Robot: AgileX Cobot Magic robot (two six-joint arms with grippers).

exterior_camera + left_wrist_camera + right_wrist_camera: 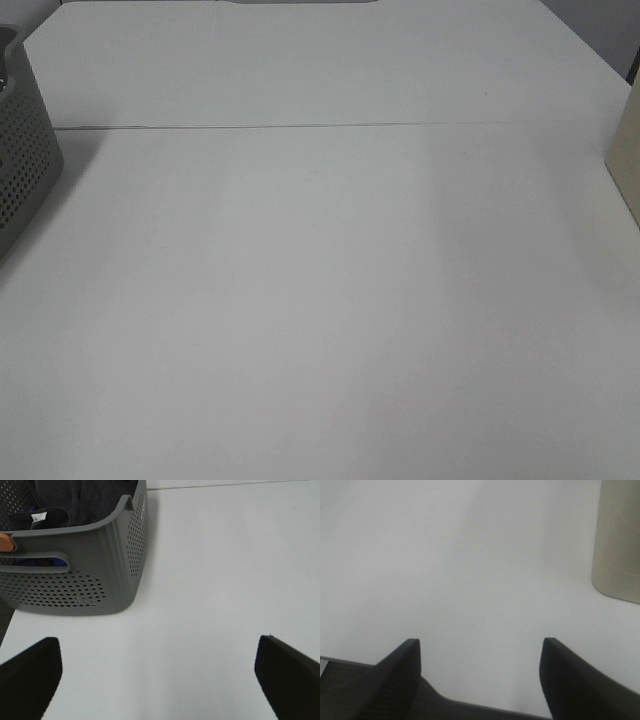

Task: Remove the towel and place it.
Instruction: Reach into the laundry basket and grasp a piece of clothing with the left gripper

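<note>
Since the towel (85, 500) lies bundled inside the basket (100, 570) at the left edge of the table (210, 570), the left fingers (30, 675) and right fingers (400, 675) hang spread apart and empty, probably ready for the left to reach in.

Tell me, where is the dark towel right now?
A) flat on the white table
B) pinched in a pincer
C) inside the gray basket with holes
C: the towel lies bunched inside the gray basket, while the left pincer and the right pincer are open and hold nothing.
</note>
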